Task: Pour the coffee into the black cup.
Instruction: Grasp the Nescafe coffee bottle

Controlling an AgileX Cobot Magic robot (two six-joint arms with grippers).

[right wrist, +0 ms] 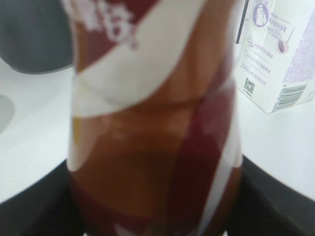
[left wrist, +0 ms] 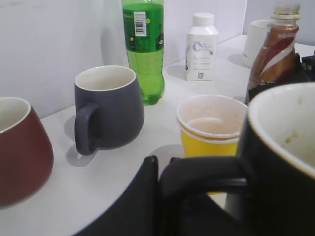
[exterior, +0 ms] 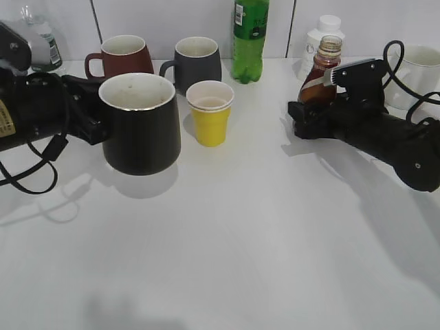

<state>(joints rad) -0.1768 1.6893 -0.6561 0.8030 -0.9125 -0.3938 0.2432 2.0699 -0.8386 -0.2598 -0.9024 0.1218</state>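
A: Right pincer (exterior: 317,96) is around the coffee bottle (exterior: 321,72), one jaw each side near the base, bottle upright on the surface (exterior: 261,234) at back right. Jaws look closing in, but you can't call it a firm pinch from these views; the wrist view is just label filling the frame

B: And the left pincer (exterior: 103,120)?

A: Pressed nearly together on the handle of the black cup (exterior: 141,124), front left. Left wrist view shows the handle (left wrist: 202,179) running straight into the jaws. So you're steadying the cup, fine

B: Cap on the bottle?

A: Neck looks open at the top, no cap seen. Treat it as open: no tilt until you're over the cup

B: So the step is the grasp

A: Yes, by my read. Seat the bottle deep between the jaws, squeeze on the waist where it narrows so it can't slide, then lift straight up. The white bottle (exterior: 322,38) sits just behind it, the white mug (exterior: 419,72) to the right, so don't swing backward

B: Route to the cup?

A: Carry left, go above the yellow paper cup (exterior: 210,113), which stands just beside the black cup. Bring the mouth over the pale interior, not the rim, tilt slowly. Grey mug (exterior: 196,62) and maroon mug (exterior: 120,58) behind are not the target
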